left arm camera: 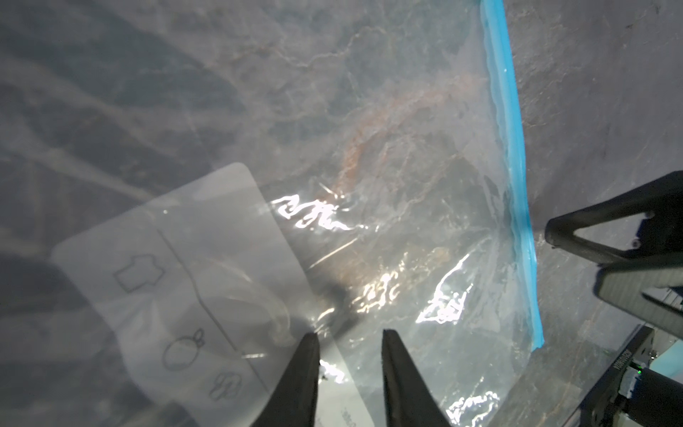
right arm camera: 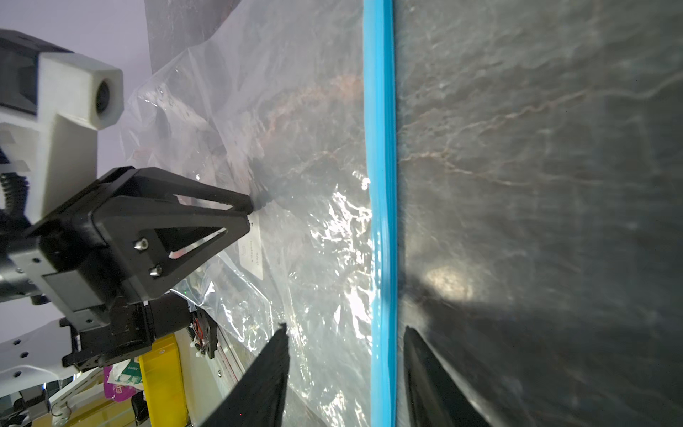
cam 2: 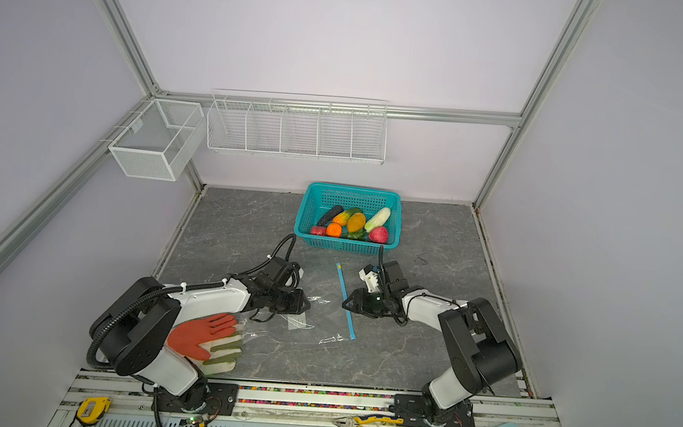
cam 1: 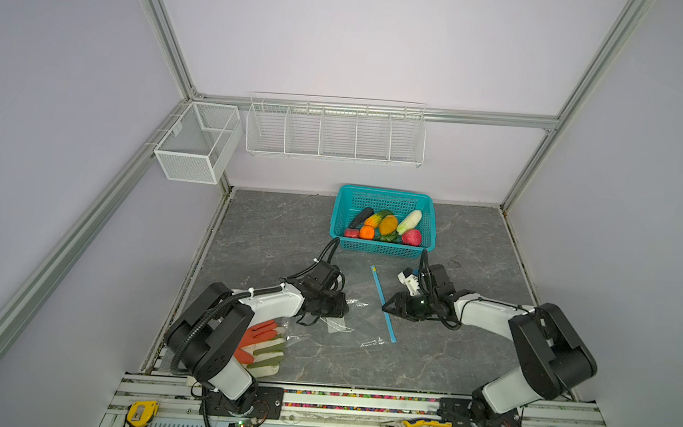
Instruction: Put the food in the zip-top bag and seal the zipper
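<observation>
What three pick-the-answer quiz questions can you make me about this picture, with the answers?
1. Where is the food? A in the teal basket; B in a red bowl; C on a shelf.
2. What colour is the zipper? A red; B light blue; C green.
3. How is the zip-top bag? A full; B hanging up; C flat and empty.
Answers: 1 A, toy fruits lie in the basket; 2 B, the strip on the bag's edge is blue; 3 C, the table shows through it.
</observation>
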Robot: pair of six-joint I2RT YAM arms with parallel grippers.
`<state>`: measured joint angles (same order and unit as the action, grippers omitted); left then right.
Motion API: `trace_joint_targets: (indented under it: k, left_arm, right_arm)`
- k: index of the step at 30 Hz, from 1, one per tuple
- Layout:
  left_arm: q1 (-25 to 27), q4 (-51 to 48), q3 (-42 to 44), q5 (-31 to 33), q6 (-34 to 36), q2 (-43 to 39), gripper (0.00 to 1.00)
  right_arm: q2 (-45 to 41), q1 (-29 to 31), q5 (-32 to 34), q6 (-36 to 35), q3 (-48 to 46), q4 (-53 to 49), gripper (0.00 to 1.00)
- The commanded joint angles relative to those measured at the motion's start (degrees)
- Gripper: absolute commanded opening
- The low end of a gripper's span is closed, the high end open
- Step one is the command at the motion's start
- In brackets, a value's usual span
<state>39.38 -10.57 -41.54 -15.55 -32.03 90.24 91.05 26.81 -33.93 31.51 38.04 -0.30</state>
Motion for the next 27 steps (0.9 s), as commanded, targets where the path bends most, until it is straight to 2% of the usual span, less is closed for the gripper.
trace_joint_targets:
  k: [1,11,18,27]
  left_arm:
    - [-0.2,-0.8,2.5,0.5,0.6,1.5,0.29]
    - [-0.2,2.1,4.1,-0.2,0.2,4.0,0.25]
    - [-0.2,3.5,4.8,-0.9,-0.3,5.1,0.24]
    - [-0.1,4.0,5.5,-1.3,-0.4,5.4,0.24]
  right_arm:
    - [1.2,0.8,-1.5,1.4,0.2,1.8,0.5]
    - [0.0,2.1,-2.3,2.9,0.3,2.1,0.41]
    - [1.8,3.8,-4.4,6.1,-0.1,6.6,0.33]
    - [0.9,4.0,4.4,-0.9,1.0,-4.2,0.31]
